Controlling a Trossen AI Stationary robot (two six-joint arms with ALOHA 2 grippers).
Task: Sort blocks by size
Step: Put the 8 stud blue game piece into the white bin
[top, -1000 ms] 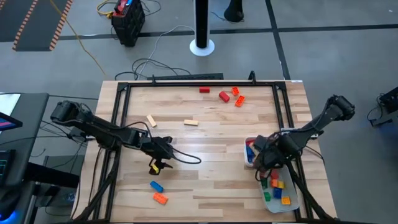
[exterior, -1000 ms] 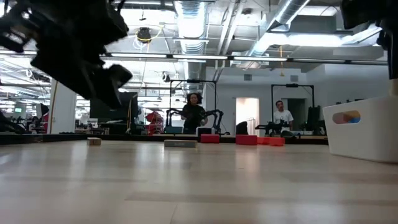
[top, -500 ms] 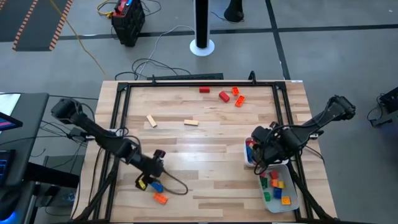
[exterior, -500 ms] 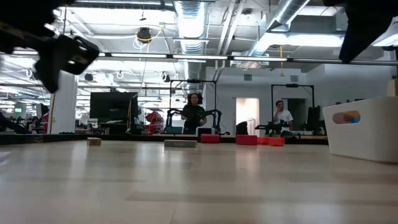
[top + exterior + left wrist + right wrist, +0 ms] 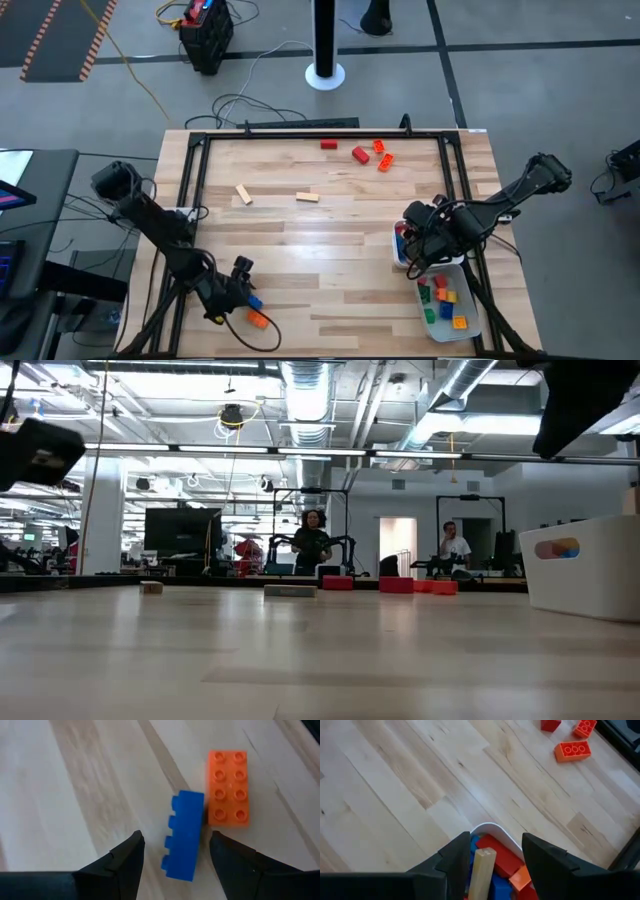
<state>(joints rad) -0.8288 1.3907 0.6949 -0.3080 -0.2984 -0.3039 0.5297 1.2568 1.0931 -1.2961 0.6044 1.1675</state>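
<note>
two white trays (image 5: 472, 322) on the wooden table (image 5: 330, 210), apparently adjoining.

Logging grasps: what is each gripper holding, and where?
Right gripper pinches a tan block by its long sides over the tray. Left gripper holds nothing.

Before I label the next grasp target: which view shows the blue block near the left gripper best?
The left wrist view: the blue block lies on its side between the open fingers, touching an orange block. The high view shows it tiny, beside the left gripper. The low and right wrist views miss it.
</note>
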